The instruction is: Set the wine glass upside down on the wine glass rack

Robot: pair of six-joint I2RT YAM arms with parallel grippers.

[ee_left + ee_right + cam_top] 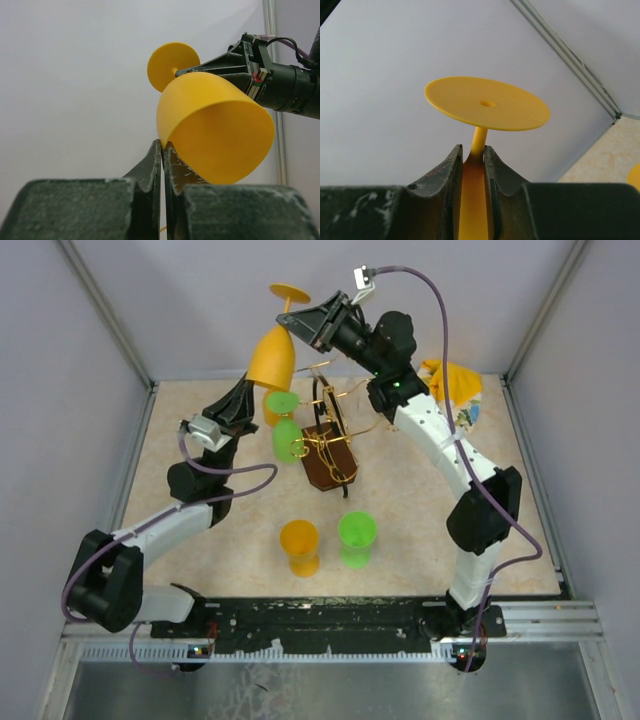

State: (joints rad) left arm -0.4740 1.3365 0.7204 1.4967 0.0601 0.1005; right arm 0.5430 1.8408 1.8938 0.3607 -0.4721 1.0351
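Right wrist view shows our right fingers (472,162) clamped on the inverted orange wine glass's (272,355) stem above the wine glass rack (330,445); left fingers (162,150) together; next we lower it onto a hook.

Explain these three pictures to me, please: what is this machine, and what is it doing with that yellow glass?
Two robot arms are bolted at a table's near edge. One picture looks down from above; the other two come from cameras on each wrist. The right hand is closed on the stem of a yellow wine glass, held upside down in the air. The left hand, shut, pinches its rim. On the table stand a gold wire rack, already holding one green glass and one orange one, plus another orange glass and another green one.
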